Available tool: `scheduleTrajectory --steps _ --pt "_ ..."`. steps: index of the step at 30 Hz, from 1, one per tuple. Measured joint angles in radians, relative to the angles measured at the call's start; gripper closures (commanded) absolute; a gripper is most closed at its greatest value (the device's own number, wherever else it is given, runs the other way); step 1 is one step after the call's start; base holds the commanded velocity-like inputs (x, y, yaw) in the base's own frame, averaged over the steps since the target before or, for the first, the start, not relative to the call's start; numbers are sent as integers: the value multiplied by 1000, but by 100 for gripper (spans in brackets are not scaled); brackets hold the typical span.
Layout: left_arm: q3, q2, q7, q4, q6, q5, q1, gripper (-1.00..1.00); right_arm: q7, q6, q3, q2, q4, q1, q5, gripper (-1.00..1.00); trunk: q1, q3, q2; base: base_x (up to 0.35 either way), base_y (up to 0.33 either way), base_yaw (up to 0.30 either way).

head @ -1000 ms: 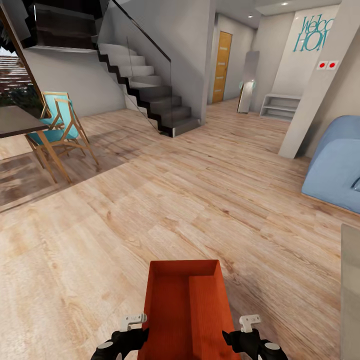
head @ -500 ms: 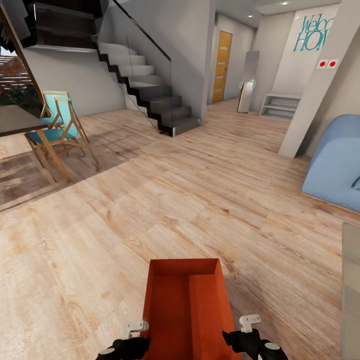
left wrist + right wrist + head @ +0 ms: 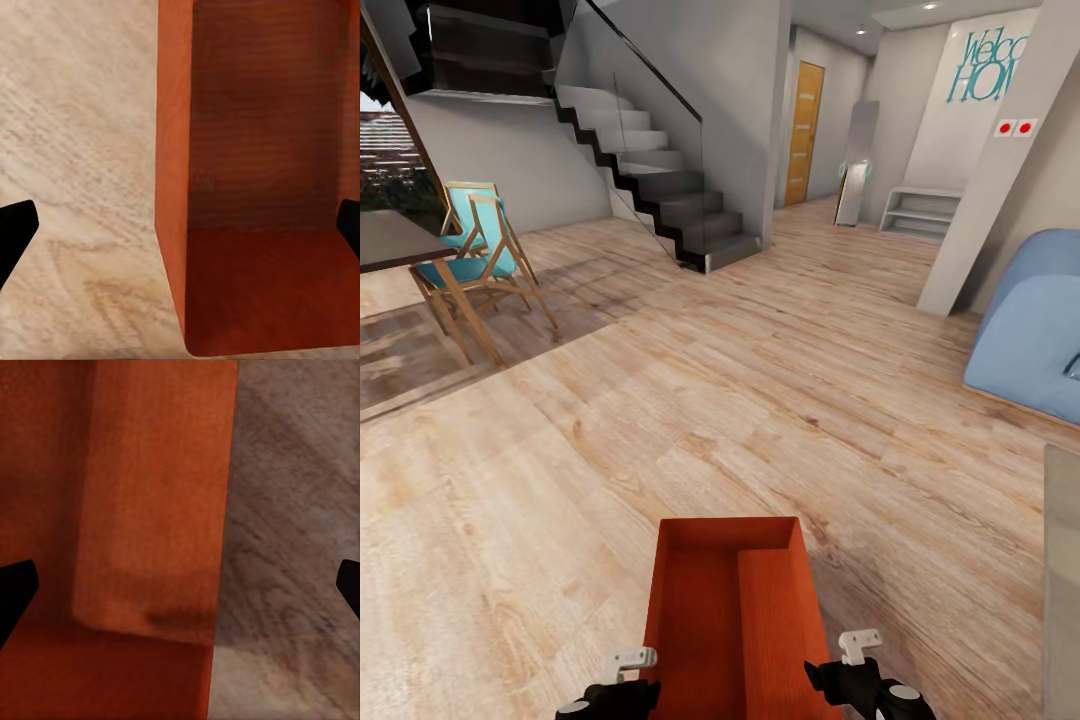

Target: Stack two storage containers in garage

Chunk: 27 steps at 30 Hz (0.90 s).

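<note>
An orange-red storage container (image 3: 700,600) sits low in front of me over the living room's light wood plank floor (image 3: 660,400). A raised orange block (image 3: 775,620) fills its right half; I cannot tell if that is the other container. My left gripper (image 3: 622,695) is at its left wall and my right gripper (image 3: 850,685) at its right wall. In the left wrist view the container (image 3: 270,150) has its thin wall between the widely spread fingers of the open left gripper (image 3: 180,232). In the right wrist view the container (image 3: 112,472) wall runs between the spread fingers of the open right gripper (image 3: 180,585).
A staircase (image 3: 660,190) rises ahead on the left, with a wooden chair (image 3: 475,260) and a dark table (image 3: 390,240) further left. A blue sofa (image 3: 1035,330), a pillar (image 3: 1000,170) and a grey table edge (image 3: 1062,580) stand on the right. An orange door (image 3: 803,130) lies far ahead.
My left gripper has dropped slightly lower and closer to the container's left wall. The right gripper and the container stay put.
</note>
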Motion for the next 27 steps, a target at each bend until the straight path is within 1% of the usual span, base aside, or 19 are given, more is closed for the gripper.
scheduleTrajectory --steps 6,9,21,27 --pt "1 4 0 -2 -6 3 0 -100 0 0 0 0 0 0 0 -100 0 0 0 0 0 0" --pt "2 3 0 -2 -37 1 0 -100 0 0 -1 0 1 0 0 -100 0 0 0 0 0 0" --pt "2 0 0 -2 -45 3 0 -100 0 1 -2 0 3 0 -1 -100 0 0 0 0 0 0" --pt "2 -1 0 -2 -45 4 0 -100 0 1 -2 0 3 0 -1 -100 23 -19 -42 0 0 0"
